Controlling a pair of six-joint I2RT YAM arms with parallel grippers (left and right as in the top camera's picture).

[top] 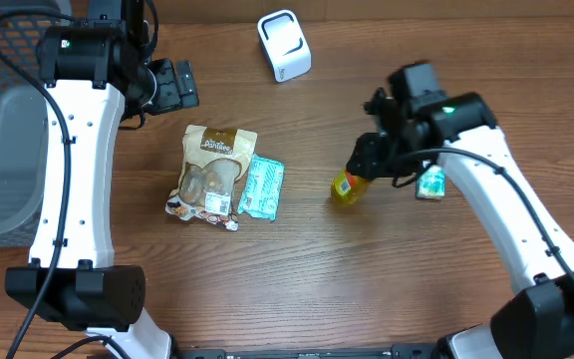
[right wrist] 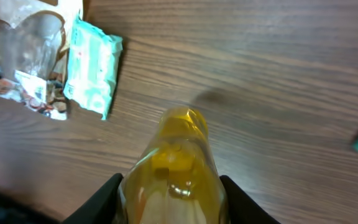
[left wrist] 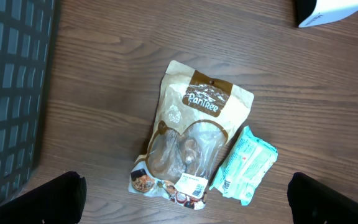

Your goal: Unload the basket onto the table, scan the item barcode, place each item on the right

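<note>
While the left gripper (top: 185, 85) sits wide open, the right gripper (top: 359, 172) grips the bottle (top: 345, 187) toward 3 o'clock. Next imo: carry it to the scanner (top: 284, 45) at 12, barcode facing it.

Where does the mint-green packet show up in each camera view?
Overhead: the mint-green packet lies left of centre, on the right side of the pouch.
Left wrist: the packet is lower right of centre.
Right wrist: the packet is at upper left, above the yellow bottle.
Shared landmark: the brown PanTree pouch, right beside the packet in all three views.
</note>
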